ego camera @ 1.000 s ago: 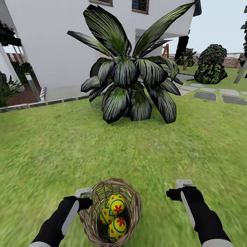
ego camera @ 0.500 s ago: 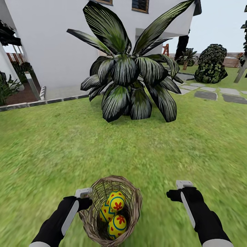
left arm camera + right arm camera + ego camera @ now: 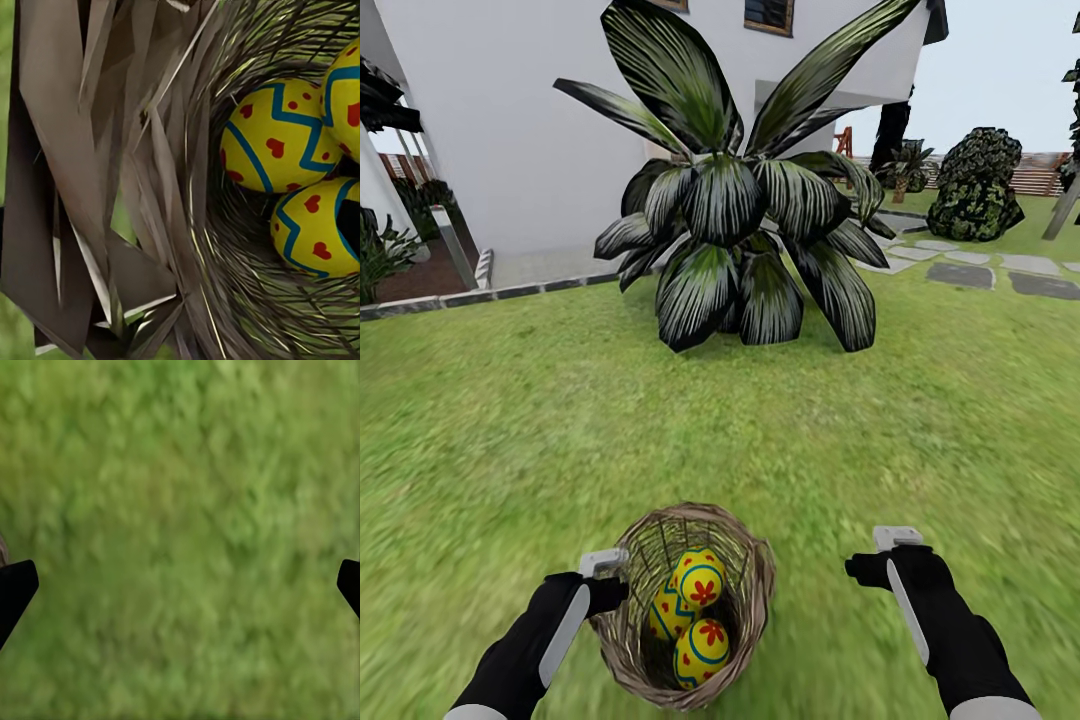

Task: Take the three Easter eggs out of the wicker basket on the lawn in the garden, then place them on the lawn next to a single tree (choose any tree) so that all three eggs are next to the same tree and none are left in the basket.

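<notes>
The left gripper (image 3: 622, 590) is hidden behind the wicker basket (image 3: 750, 590); its jaws cannot be judged. The lowest egg (image 3: 319, 229) is partly covered, and the lawn (image 3: 187, 532) is blurred.

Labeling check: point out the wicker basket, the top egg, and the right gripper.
wicker basket (image 3: 622, 640), head view, on its left woven wall.
top egg (image 3: 699, 578), head view, on its red flower.
right gripper (image 3: 897, 537), head view, on the pale fingertip end.
</notes>
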Motion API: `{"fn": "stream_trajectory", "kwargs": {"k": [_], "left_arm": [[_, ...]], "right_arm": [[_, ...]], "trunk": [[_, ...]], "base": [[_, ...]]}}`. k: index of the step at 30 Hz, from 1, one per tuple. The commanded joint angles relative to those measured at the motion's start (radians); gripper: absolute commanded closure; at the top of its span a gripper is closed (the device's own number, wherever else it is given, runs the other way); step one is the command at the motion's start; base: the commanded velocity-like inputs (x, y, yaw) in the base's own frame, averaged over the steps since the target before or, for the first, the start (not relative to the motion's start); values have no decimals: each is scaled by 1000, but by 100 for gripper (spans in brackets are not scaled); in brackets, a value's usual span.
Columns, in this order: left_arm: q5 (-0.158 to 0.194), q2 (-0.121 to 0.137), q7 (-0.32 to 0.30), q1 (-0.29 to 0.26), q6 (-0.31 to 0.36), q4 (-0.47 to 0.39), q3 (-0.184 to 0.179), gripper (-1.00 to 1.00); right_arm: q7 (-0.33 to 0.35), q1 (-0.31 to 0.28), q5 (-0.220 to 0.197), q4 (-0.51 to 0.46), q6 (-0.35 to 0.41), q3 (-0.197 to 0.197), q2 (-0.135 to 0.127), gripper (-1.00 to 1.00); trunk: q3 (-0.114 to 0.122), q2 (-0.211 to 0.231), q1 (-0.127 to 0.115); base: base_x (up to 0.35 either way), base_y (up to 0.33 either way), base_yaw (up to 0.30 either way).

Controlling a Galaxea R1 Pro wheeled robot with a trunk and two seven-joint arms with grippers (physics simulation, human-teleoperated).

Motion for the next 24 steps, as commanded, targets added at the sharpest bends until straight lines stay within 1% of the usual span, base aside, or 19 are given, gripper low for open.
{"fn": "stream_trajectory", "kwargs": {"k": [1, 16, 17, 24], "left_arm": [[10, 1, 9, 0, 3, -2, -3, -100], [10, 3, 9, 0, 4, -8, -2, -100], [10, 3, 9, 0, 4, -7, -2, 100], [12, 4, 5, 0, 4, -7, -3, 100]], "right_arm": [[3, -1, 7, -1, 5, 0, 0, -100], [2, -1, 7, 7, 4, 0, 0, -100], [2, -1, 7, 12, 4, 0, 0, -100], [1, -1, 7, 28, 3, 0, 0, -100]], "trunk": [[-1, -1, 0], [-1, -1, 0], [-1, -1, 0], [-1, -1, 0]], "base": [[0, 0, 0], [0, 0, 0], [0, 0, 0], [0, 0, 0]]}}
